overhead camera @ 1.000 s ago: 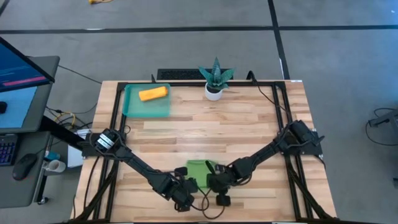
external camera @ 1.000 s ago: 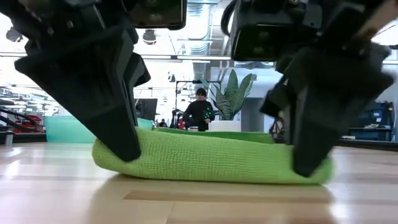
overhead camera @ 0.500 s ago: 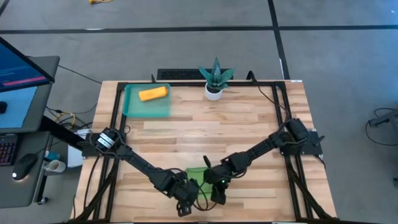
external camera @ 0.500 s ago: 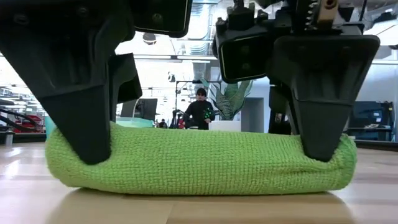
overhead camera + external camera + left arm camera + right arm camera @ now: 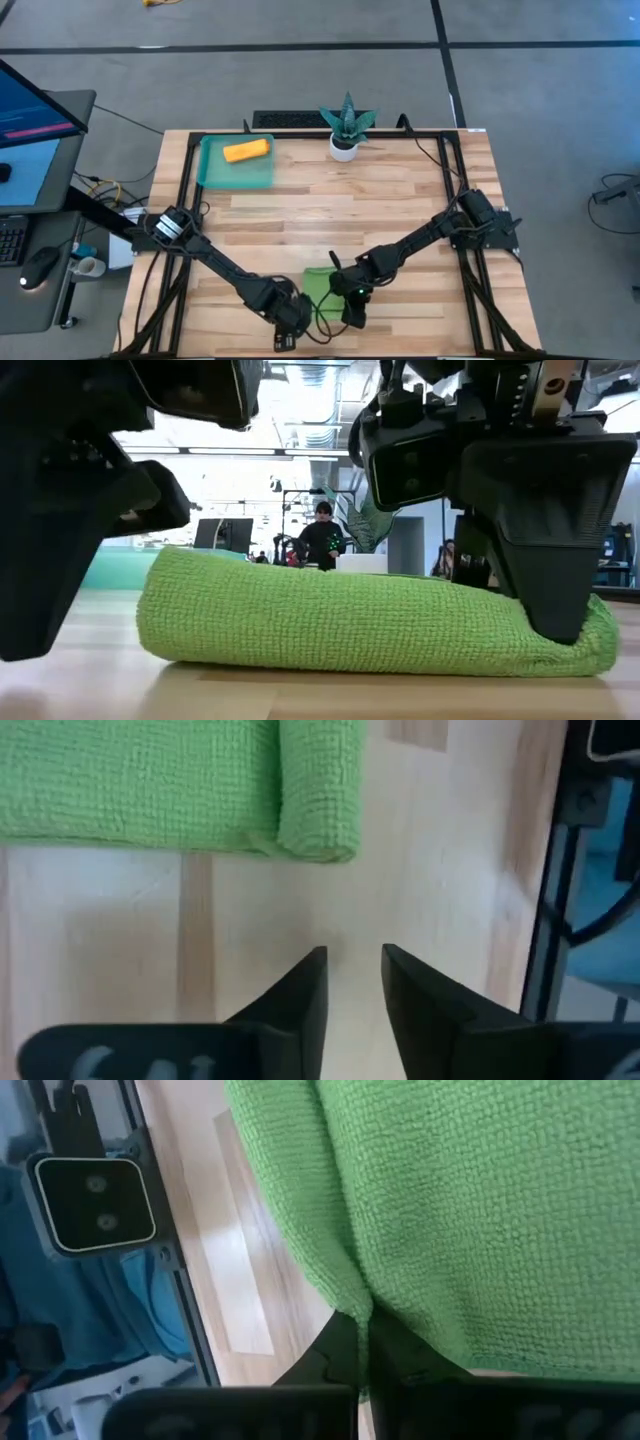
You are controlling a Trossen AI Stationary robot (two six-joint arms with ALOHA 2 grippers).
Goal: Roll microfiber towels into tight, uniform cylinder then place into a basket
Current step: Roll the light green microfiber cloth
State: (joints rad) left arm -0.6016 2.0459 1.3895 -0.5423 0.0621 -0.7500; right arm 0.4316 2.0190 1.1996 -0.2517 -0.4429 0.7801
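At the table's near edge, your right gripper [image 5: 362,1348] pinches the half-rolled green towel [image 5: 370,622] while the left gripper [image 5: 352,982], slightly parted, sits clear of it: regrip there, roll evenly; far-left basket [image 5: 212,176] holds one orange towel [image 5: 246,151].

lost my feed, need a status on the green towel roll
Left gripper jaws apart, off the towel. Right gripper shut on lime green microfiber towel, part rolled. Orange towel roll in teal plastic basket. Nothing in the way.
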